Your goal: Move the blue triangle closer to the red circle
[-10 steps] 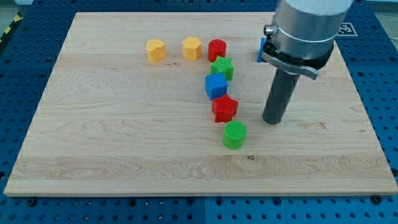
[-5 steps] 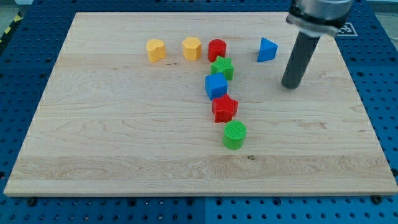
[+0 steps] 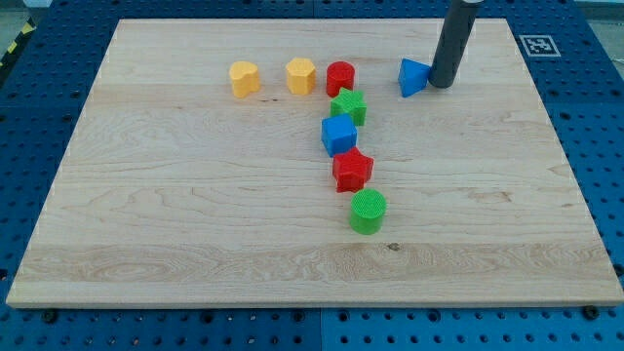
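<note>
The blue triangle lies near the view's top, right of centre. The red circle sits to its left, with a gap of bare board between them. My tip stands right against the blue triangle's right side, touching it or nearly so. The rod rises straight up out of the view's top.
A green star, a blue cube, a red star and a green circle run in a line down from the red circle. Two yellow blocks lie left of the red circle. The wooden board carries them all.
My tip has moved from the board's middle right up towards the view's top and then left, ending against the blue triangle's right side. The triangle has shifted slightly left.
</note>
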### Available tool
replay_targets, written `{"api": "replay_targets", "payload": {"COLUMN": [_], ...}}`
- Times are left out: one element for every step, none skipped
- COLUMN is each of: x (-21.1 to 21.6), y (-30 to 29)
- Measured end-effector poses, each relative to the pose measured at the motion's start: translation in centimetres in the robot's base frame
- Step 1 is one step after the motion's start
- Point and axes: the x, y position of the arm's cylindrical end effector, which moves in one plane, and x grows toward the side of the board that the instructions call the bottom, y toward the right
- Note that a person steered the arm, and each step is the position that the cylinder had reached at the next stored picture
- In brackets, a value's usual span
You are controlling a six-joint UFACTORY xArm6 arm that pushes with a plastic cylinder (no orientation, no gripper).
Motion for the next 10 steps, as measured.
{"api": "replay_targets", "payload": {"x": [0.0,0.0,0.0,0.0,0.0,0.0,0.0,0.0,-0.3,-3.2], "y": [-0.4,-0.8,-0.8,-0.9,-1.3,-2.1,-3.4,-3.8,-3.8,-3.8]}}
